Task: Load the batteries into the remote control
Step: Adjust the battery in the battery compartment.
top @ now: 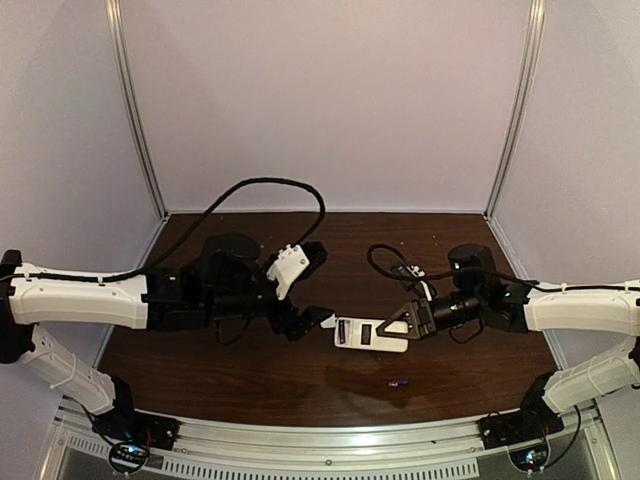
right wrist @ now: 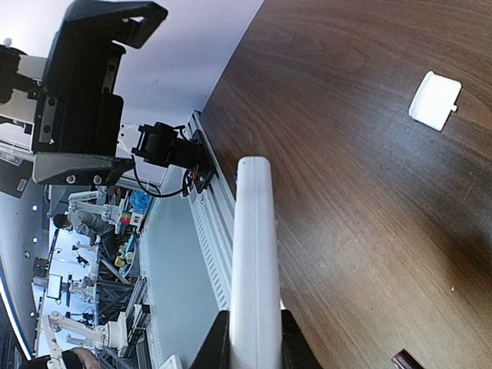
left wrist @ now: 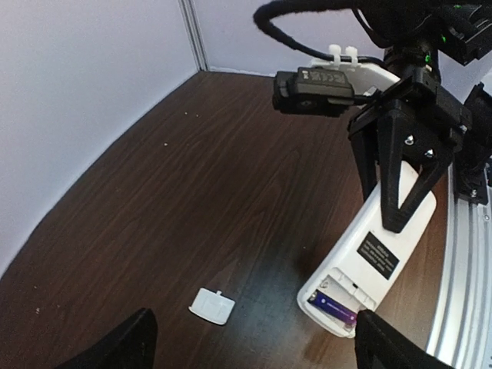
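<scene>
The white remote control (top: 372,336) is held back-up above the table, its battery bay open. One purple-blue battery (top: 346,332) sits in the bay, also seen in the left wrist view (left wrist: 332,309). The second battery (top: 400,382) lies loose on the table toward the near edge, and its end shows in the right wrist view (right wrist: 405,360). My right gripper (top: 402,322) is shut on the remote's far end (right wrist: 255,254). My left gripper (top: 312,288) is open and empty, hovering just left of the remote's bay end (left wrist: 377,254).
The small white cover piece (left wrist: 211,305) lies on the dark wood table (top: 250,380) left of the remote; it also shows in the right wrist view (right wrist: 435,100). A metal rail (top: 330,455) runs along the near edge. White walls enclose the table.
</scene>
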